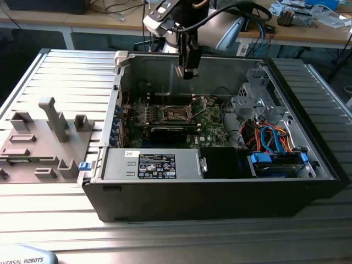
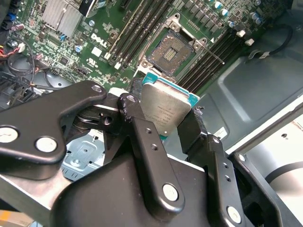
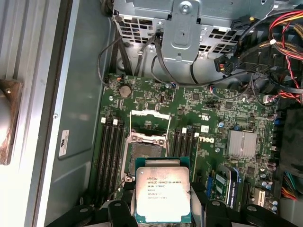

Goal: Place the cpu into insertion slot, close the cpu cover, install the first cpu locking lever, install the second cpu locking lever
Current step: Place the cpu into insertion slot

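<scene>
Jaws clamp cpu (image 3: 162,191) | held above open insertion slot (image 2: 171,49)

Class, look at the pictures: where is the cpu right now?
In the first wrist view, the cpu is clamped in the gripper. It is held above the green motherboard, close to the empty insertion slot but not in it.

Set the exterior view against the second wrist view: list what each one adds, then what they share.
Exterior view: the whole open computer case, its power supply, and a grey fixture plate at the exterior view's left. Second wrist view: the cpu, silver top showing, clamped between the fingers, and the insertion slot with its bare contact field. Shared: the gripper, hanging above the green motherboard.
</scene>
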`<action>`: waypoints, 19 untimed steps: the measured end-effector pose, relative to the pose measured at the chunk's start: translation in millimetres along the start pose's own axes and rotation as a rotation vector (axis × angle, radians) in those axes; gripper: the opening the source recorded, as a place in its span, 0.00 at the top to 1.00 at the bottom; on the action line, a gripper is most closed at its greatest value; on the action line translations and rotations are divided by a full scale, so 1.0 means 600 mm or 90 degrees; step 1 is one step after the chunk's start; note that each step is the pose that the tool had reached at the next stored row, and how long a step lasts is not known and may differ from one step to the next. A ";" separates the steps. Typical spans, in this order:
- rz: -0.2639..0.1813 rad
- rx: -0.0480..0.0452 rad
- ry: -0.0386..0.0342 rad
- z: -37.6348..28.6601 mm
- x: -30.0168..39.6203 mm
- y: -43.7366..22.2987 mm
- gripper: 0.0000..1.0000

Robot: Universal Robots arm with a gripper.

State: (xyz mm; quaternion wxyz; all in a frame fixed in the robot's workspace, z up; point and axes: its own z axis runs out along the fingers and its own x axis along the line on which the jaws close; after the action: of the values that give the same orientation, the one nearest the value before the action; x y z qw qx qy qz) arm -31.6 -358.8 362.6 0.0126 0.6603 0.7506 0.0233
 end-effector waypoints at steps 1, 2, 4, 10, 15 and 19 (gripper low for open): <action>0.001 0.0000 0.0000 0.000 0.000 0.000 0.46; 0.002 0.0000 -0.0001 0.000 0.000 0.000 0.46; 0.003 0.0000 -0.0001 0.000 0.000 0.000 0.46; 0.007 -0.0001 -0.0004 0.000 0.000 0.000 0.46; 0.010 -0.0001 -0.0005 0.000 0.000 0.000 0.46; 0.012 -0.0001 -0.0006 0.000 0.000 0.000 0.46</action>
State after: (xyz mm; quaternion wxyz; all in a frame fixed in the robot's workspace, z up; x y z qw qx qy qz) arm -31.6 -358.8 362.6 0.0129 0.6671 0.7445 0.0232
